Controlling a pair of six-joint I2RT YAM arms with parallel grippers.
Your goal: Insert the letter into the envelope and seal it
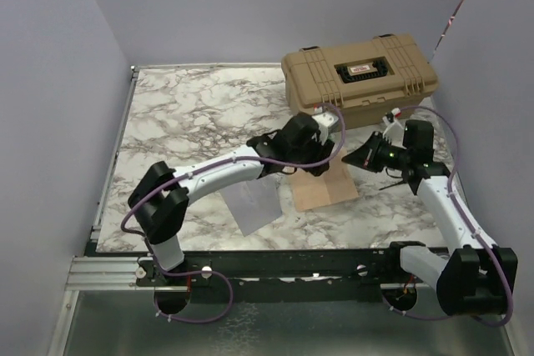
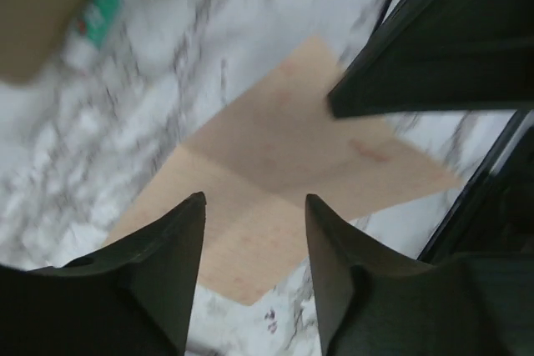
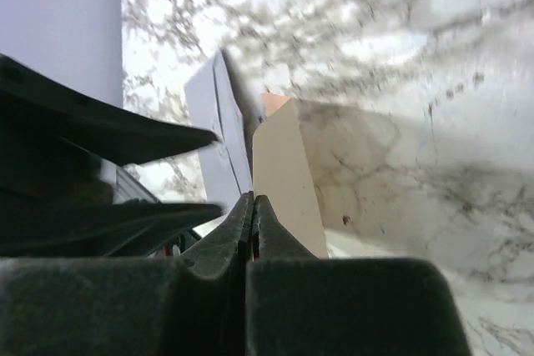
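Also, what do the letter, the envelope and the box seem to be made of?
The letter looks like kraft paper: a thin, flat sheet, matt tan, with no gloss. The envelope seems to be thin paper too, matt pale blue-grey and lying flat on the table. The box is probably moulded hard plastic: tan, with a ribbed lid, a black handle and a slight sheen.

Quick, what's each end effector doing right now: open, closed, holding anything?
Left end effector: open above the letter, holding nothing.
Right end effector: closed; whether it pinches anything cannot be told.
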